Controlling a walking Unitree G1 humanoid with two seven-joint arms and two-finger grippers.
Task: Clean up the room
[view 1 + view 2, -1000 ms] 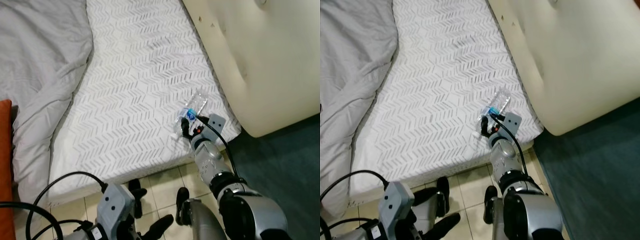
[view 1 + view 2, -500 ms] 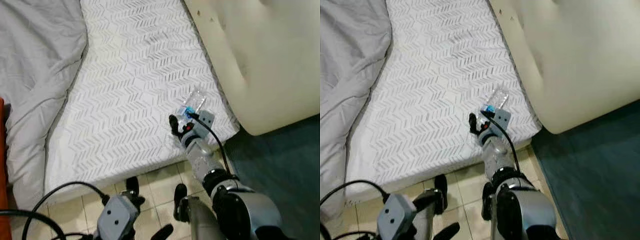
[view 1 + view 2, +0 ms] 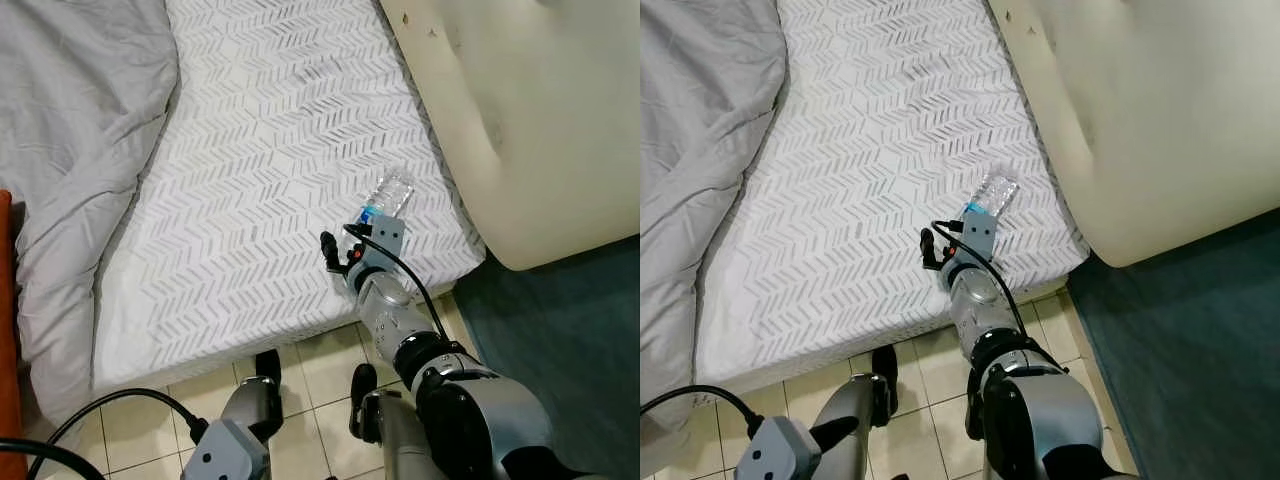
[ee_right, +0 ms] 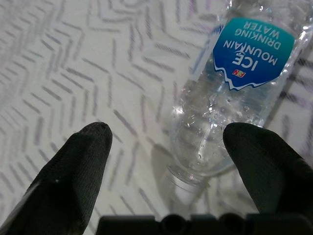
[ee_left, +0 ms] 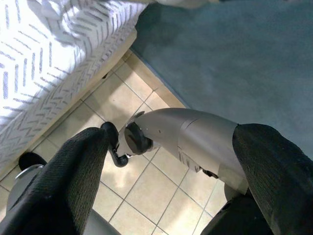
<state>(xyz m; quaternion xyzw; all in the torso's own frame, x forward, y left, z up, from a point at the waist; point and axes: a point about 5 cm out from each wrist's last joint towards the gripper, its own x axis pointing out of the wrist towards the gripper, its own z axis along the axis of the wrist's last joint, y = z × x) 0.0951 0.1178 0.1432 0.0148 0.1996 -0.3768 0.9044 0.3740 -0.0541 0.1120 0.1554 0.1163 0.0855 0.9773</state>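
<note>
A clear plastic water bottle [image 3: 390, 193] with a blue label lies on the white chevron-patterned bed sheet [image 3: 260, 140], close to the mattress's near right corner. My right gripper [image 3: 342, 252] hovers just above the sheet on the near side of the bottle. In the right wrist view the gripper [image 4: 168, 134] is open, and the bottle [image 4: 234, 93] lies with its cap end between the two fingers, nearer one of them. My left gripper [image 5: 171, 132] hangs open and holding nothing, high over the tiled floor [image 5: 146, 186].
A rumpled grey duvet [image 3: 80, 120] covers the bed's left side. A big cream cushion [image 3: 520, 120] leans along the bed's right edge. Teal carpet [image 3: 570, 320] lies at the right, beige tiles [image 3: 310, 365] below the bed's edge, an orange object [image 3: 5, 330] at far left.
My right gripper has shifted left along the sheet, so the bottle now sits off to its right. The left arm has stayed at about the same height. The bottle has not moved.
</note>
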